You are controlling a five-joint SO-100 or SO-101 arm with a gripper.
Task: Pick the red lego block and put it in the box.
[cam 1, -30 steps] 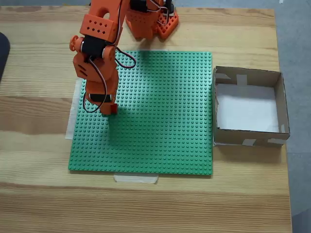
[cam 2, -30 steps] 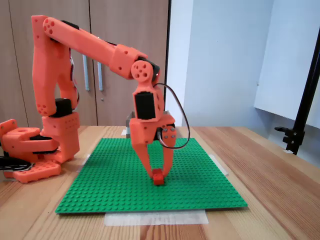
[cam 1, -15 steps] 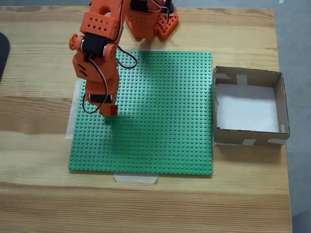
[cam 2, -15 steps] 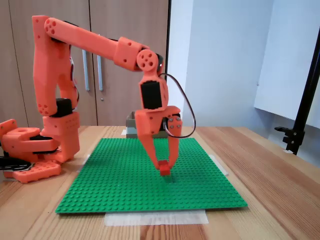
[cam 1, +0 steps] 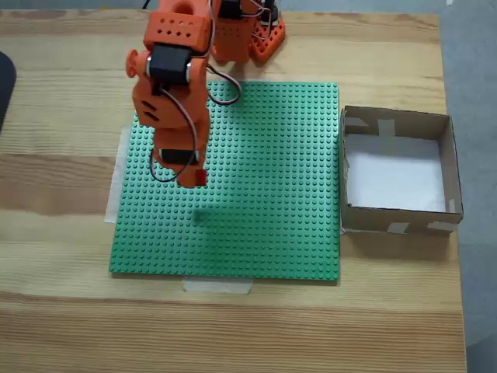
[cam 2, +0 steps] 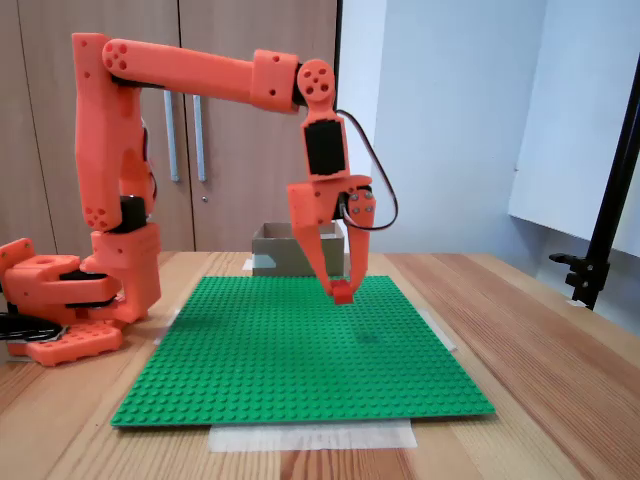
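My orange gripper (cam 1: 194, 178) (cam 2: 343, 290) is shut on the red lego block (cam 1: 198, 177) (cam 2: 343, 292) and holds it in the air above the green baseplate (cam 1: 256, 194) (cam 2: 290, 350). In the top-down fixed view the block hangs over the plate's left half, with its shadow a little below it. The box (cam 1: 397, 171), brown cardboard with a white bottom, sits to the right of the plate, well apart from the gripper. From the side, the box (cam 2: 285, 250) shows behind the plate, partly hidden by the gripper.
The arm's base (cam 1: 241, 31) (cam 2: 60, 310) stands at the plate's far edge. Pale tape (cam 1: 217, 286) holds the plate to the wooden table (cam 1: 233, 326). A dark object (cam 1: 4, 85) lies at the left edge of the top-down view. A black stand (cam 2: 600, 240) rises at the right.
The gripper has lifted the red lego block off the baseplate and carried it upward and toward the box side. The arm has stretched out further.
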